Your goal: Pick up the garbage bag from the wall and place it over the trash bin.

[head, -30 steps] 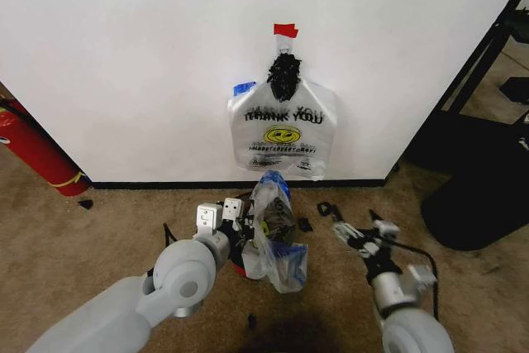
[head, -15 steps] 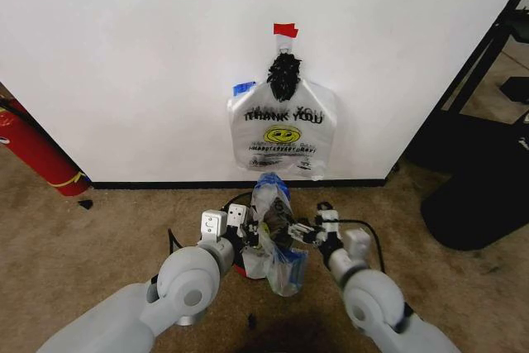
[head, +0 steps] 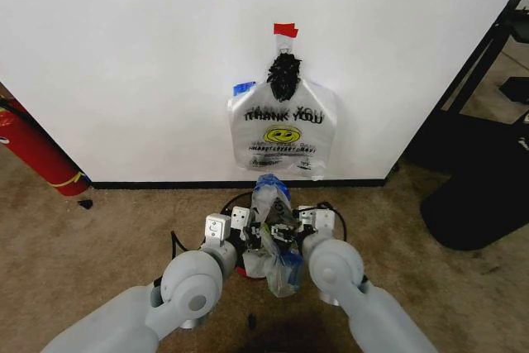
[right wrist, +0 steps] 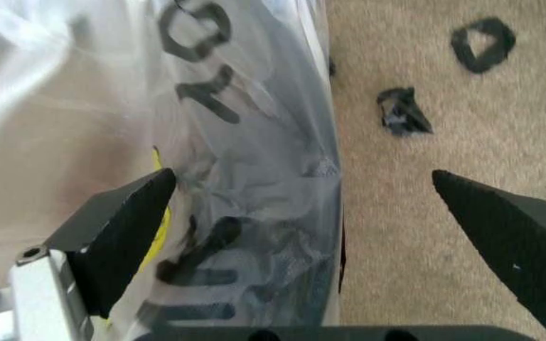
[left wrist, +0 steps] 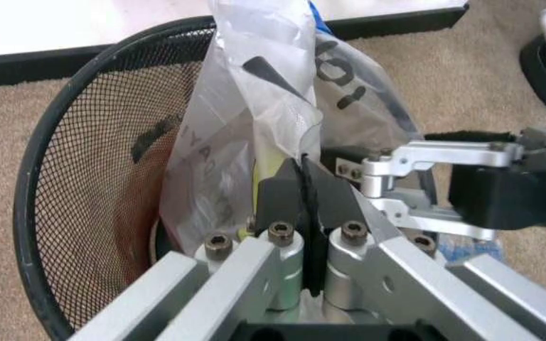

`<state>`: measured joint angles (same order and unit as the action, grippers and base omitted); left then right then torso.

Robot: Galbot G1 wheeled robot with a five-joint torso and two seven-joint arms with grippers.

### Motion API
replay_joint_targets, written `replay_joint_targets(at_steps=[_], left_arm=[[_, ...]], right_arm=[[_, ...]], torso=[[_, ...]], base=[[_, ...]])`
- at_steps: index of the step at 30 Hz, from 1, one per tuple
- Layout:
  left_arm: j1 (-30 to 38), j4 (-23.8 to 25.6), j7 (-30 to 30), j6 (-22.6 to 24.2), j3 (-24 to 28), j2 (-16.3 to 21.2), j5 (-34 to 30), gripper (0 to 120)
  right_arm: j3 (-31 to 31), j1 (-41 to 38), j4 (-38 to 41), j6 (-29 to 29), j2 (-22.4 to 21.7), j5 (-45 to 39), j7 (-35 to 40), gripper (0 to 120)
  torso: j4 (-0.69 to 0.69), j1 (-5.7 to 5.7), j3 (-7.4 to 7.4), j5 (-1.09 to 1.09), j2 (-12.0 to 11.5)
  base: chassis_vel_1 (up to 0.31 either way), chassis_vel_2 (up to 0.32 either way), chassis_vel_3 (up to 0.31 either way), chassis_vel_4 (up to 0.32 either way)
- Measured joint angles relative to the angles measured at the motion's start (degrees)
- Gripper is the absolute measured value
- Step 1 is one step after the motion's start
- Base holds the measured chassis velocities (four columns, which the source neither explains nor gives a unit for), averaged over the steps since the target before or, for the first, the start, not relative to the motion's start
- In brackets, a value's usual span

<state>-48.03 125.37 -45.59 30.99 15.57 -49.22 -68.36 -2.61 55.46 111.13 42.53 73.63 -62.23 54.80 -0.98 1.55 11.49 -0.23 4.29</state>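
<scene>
The garbage bag (head: 273, 204), thin see-through plastic with blue patches and black lettering, stands bunched upright over the trash bin (left wrist: 83, 185), a black wire-mesh basket on the carpet below the wall (head: 124, 55). My left gripper (left wrist: 303, 188) is shut on a fold of the bag just inside the bin's rim. My right gripper (right wrist: 301, 192) is open at the bag's other side, and the bag (right wrist: 244, 177) lies between its spread fingers. In the head view both grippers flank the bag, the left gripper (head: 258, 236) and the right gripper (head: 287, 231); the bin is mostly hidden behind them.
A white "THANK YOU" smiley bag (head: 282, 134) hangs on the wall under red tape (head: 285, 30). A red fire extinguisher (head: 33, 150) leans at the left. Black furniture (head: 479, 179) stands at the right. Small black scraps (right wrist: 401, 110) lie on the carpet.
My right arm has swung in from the right and brought its open gripper up against the bag. The left gripper has kept its hold and shifted slightly.
</scene>
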Motion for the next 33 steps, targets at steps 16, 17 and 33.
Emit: replay_joint_targets(at_steps=[16, 17, 33], left_arm=[[0.6, -1.4, 0.2, 0.0, 0.2, -0.6, 0.1, 0], [0.8, -1.5, 0.3, -0.1, 0.2, -0.6, 0.1, 0], [0.2, -1.6, 0.5, -0.2, -0.1, -0.1, 0.6, 0]], right_arm=[[-1.2, -3.4, -4.2, -0.4, 1.1, -5.7, 5.2, 65], [-1.2, -3.4, -4.3, -0.4, 1.1, -5.9, 5.2, 59], [1.1, -1.4, -4.7, -0.6, 3.2, -5.6, 5.6, 1]], torso=[[-0.01, 0.0, 0.0, 0.01, 0.0], [-0.01, 0.0, 0.0, 0.01, 0.0], [-0.01, 0.0, 0.0, 0.01, 0.0]], base=[[0.0, 0.0, 0.0, 0.0], [0.0, 0.0, 0.0, 0.0], [0.0, 0.0, 0.0, 0.0]])
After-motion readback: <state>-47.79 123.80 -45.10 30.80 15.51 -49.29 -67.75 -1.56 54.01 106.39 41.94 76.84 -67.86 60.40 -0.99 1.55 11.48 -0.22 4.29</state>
